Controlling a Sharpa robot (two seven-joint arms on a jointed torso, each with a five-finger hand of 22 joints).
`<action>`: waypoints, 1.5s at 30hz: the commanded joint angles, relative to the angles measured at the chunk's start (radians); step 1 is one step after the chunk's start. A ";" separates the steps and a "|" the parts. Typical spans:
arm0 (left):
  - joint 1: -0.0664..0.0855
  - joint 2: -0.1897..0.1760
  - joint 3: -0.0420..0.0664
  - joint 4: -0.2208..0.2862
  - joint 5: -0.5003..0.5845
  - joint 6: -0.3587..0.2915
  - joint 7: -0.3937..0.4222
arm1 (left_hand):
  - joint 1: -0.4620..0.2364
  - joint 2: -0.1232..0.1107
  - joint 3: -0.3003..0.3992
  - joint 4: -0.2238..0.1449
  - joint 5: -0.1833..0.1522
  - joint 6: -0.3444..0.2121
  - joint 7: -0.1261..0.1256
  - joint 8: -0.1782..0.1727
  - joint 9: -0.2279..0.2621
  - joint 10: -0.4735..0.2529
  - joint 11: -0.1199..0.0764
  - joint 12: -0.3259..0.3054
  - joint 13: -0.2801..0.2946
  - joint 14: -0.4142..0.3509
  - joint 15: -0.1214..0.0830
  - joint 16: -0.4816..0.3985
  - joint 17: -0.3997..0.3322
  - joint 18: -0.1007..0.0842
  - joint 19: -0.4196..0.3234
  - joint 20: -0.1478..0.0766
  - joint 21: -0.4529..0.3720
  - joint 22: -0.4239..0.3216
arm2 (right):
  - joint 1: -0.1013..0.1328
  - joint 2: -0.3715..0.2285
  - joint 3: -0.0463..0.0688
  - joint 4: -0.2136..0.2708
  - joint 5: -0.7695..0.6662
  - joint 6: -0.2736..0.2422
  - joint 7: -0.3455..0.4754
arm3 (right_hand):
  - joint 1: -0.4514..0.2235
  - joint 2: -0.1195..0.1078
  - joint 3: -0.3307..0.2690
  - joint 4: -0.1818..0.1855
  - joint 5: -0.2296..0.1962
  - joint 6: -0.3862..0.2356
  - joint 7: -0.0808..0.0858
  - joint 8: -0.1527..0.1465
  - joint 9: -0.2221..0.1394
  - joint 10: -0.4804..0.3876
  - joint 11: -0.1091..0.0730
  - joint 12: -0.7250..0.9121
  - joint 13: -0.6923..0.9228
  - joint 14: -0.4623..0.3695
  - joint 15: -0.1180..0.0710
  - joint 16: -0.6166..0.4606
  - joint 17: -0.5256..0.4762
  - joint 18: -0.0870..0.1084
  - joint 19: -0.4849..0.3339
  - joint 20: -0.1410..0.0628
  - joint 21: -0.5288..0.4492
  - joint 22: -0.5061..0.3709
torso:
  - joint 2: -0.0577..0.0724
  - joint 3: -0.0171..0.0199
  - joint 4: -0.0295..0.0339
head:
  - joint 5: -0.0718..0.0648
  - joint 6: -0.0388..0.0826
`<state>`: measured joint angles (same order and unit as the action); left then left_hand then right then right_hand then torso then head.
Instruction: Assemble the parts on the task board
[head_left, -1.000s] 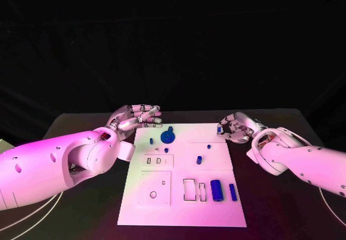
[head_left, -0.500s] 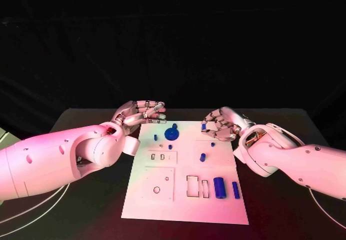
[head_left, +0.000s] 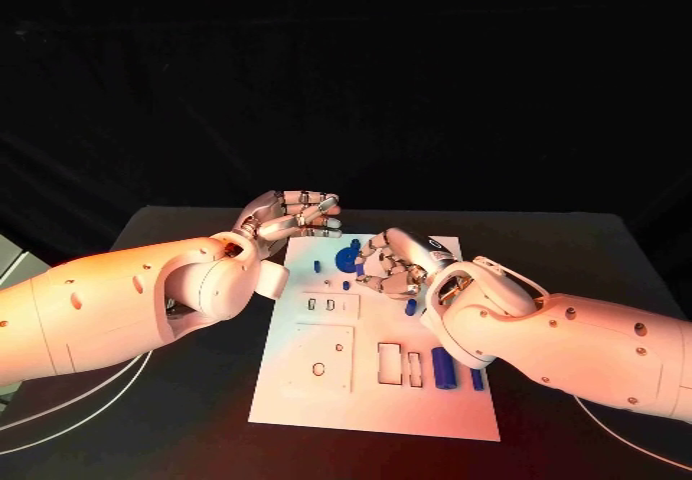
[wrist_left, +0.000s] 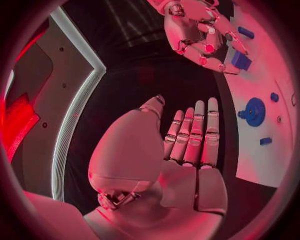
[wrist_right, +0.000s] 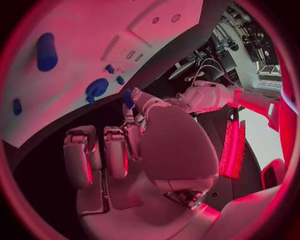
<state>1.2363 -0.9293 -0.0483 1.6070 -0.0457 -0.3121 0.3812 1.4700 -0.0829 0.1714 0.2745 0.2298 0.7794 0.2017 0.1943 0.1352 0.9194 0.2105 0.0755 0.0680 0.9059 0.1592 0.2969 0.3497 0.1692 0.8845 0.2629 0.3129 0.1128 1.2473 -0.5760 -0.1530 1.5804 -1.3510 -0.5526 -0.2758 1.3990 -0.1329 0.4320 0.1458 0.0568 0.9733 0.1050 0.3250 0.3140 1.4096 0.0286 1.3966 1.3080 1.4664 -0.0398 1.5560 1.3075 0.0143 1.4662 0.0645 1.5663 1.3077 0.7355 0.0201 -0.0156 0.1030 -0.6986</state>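
Over the board, the right hand has swung in from the table's right edge, pinching a blue part & nearing insertion; left hand is part open, empty.

Task board mid-table; round part at far end, cylinder near right.

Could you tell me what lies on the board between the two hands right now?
In the head view, the blue round disc part stands on the task board between the left hand and the right hand, close beside the right hand's fingers.
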 joint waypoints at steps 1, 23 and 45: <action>0.000 0.003 0.001 0.000 -0.001 0.001 0.003 | 0.008 0.001 0.003 0.000 -0.002 0.001 0.065 0.003 0.001 0.006 0.000 0.004 0.001 0.005 -0.001 0.005 0.001 0.014 -0.001 -0.004 0.005 0.001 | -0.012 0.018 -0.001 -0.015 -0.088 0.020 -0.038 | 0.006 0.004 0.004 -0.003 0.003 0.003 0.004 0.007 0.010 -0.001 0.000 -0.005 0.086 0.095 -0.001 -0.003 0.225 -0.014 0.105 -0.001 0.004 0.263 | 0.000 -0.0011 0.0016 | 0.007 -0.006; 0.001 0.006 0.001 -0.007 0.025 -0.025 -0.004 | 0.011 -0.002 0.010 0.005 -0.002 0.011 0.058 0.016 0.006 0.024 -0.008 0.022 0.002 0.037 -0.012 0.041 0.026 0.014 0.024 -0.016 0.031 0.011 | -0.068 0.113 -0.013 -0.086 -0.142 0.075 -0.063 | -0.001 0.000 0.004 -0.004 0.002 0.002 0.006 0.010 0.010 0.000 0.003 -0.005 0.086 0.096 0.001 -0.003 0.226 -0.014 0.104 0.000 0.003 0.262 | 0.000 -0.0001 -0.0020 | 0.029 -0.034; 0.001 0.007 0.001 -0.007 0.024 -0.019 -0.006 | 0.012 -0.002 0.010 0.005 -0.002 0.011 0.058 0.016 0.006 0.024 -0.008 0.023 0.002 0.036 -0.013 0.041 0.026 0.014 0.024 -0.016 0.031 0.011 | -0.083 0.132 -0.016 -0.104 -0.135 0.097 -0.059 | -0.016 -0.013 0.002 -0.004 0.002 -0.003 0.008 0.012 0.010 -0.003 0.005 -0.009 0.084 0.096 0.003 -0.003 0.226 -0.013 0.103 0.003 0.001 0.260 | 0.000 0.0012 -0.0025 | 0.040 -0.040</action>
<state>1.2363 -0.9242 -0.0482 1.5992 -0.0248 -0.3363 0.3704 1.4700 -0.0829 0.1769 0.2800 0.2298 0.7831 0.1981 0.2058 0.1395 0.9350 0.2019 0.0928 0.0693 0.9381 0.1485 0.3318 0.3750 0.1692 0.9025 0.2450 0.3391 0.1230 1.1656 -0.4463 -0.1686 1.4763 -1.4751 -0.4750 -0.3377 1.3896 -0.1426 0.4344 0.1431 0.0555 0.9705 0.1116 0.3343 0.3142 1.4096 0.0287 1.3922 1.3076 1.4664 -0.0397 1.5560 1.3079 0.0143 1.4662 0.0646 1.5663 1.3073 0.7355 0.0211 -0.0184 0.1418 -0.7391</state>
